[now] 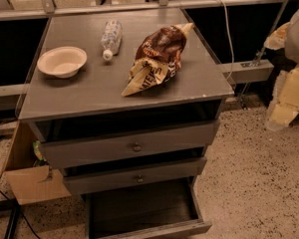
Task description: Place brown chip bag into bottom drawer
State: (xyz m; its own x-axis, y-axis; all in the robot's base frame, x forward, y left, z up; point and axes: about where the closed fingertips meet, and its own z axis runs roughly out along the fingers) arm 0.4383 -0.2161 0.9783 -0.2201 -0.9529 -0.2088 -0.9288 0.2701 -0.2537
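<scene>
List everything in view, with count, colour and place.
Chip bag: one, brown and cream, lying on the cabinet top, right side.
Bottle: one, clear, lying on the top, middle back.
Bowl: one, cream, top's left side.
Cabinet: one, grey, centre of view.
Bottom drawer: one, grey, pulled open, lowest of three.
Cardboard box: one, brown, floor left of cabinet.
Gripper: one, cream, right edge, apart from the bag.

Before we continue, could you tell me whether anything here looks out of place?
The clear bottle lies on its side on the cabinet top, and the brown chip bag is crumpled. The bottom drawer stands open. The gripper is at the right edge, off the cabinet.
</scene>
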